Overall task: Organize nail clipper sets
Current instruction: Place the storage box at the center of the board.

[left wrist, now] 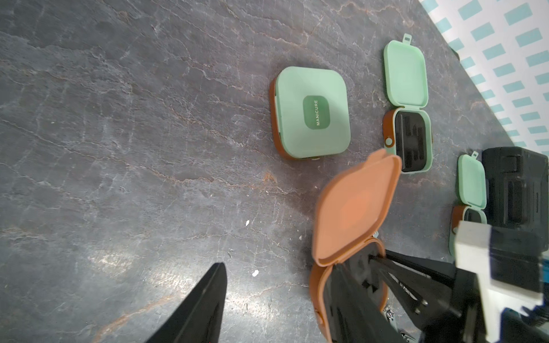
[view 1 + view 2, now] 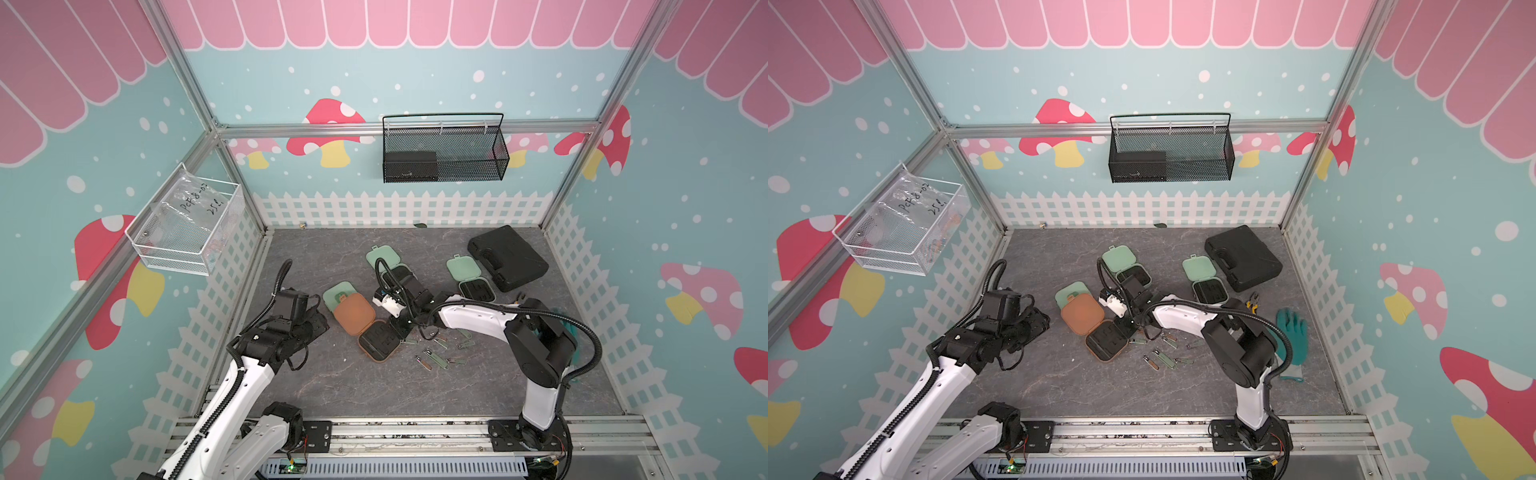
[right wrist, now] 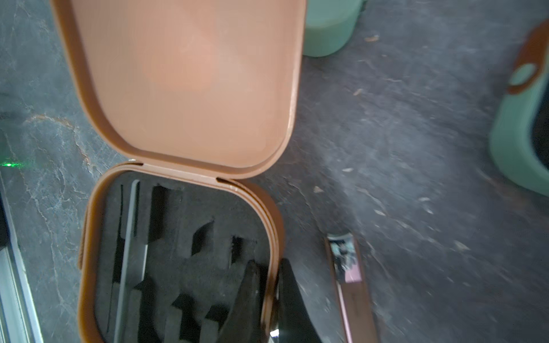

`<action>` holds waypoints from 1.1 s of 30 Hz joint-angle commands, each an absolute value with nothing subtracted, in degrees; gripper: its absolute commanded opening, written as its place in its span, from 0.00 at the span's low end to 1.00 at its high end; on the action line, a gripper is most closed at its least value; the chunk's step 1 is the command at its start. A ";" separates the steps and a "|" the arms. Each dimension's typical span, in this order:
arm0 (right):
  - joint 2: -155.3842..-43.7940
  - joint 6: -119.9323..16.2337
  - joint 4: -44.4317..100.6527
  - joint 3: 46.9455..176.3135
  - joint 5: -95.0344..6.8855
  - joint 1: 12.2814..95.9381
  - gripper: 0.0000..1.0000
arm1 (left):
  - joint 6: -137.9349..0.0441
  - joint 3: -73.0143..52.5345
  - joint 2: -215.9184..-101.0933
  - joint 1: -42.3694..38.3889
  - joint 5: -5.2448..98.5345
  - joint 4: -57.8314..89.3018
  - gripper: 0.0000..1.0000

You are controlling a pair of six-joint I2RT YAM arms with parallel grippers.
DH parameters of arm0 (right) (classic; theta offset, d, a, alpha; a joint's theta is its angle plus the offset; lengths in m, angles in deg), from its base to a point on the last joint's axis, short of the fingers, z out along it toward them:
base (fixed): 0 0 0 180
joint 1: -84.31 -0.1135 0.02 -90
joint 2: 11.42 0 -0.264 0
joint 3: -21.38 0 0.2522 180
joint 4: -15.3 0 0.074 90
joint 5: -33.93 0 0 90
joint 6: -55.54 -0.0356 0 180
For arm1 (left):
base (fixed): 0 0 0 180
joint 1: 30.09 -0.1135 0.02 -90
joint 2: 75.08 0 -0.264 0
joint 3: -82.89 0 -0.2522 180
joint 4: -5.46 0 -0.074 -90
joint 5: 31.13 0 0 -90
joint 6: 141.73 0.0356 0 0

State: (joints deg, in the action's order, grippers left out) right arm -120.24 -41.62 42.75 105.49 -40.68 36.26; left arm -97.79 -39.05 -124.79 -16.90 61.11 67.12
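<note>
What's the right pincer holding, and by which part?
The right pincer grips the open brown rounded-square plastic case by its base's rim wall, one finger inside, one outside.

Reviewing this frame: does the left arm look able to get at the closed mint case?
Probably yes. The left gripper is open and faces the closed mint case across open tabletop; only the brown case's raised lid crowds one side.

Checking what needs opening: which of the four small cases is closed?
The mint green case with the MANICURE label, beside the brown case; the other three are open.
</note>
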 commanded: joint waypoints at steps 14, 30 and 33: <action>-128.63 -49.84 41.37 110.59 -46.22 33.25 0.05 | -97.66 -43.00 -126.32 -17.17 56.82 63.14 0.58; -123.99 -36.25 56.46 117.97 -51.09 34.28 0.52 | -98.94 -44.89 -128.07 -15.53 54.49 60.73 0.60; -125.39 -30.88 60.07 118.79 -54.53 35.14 0.58 | -99.28 -45.06 -127.96 -14.93 54.57 60.20 0.60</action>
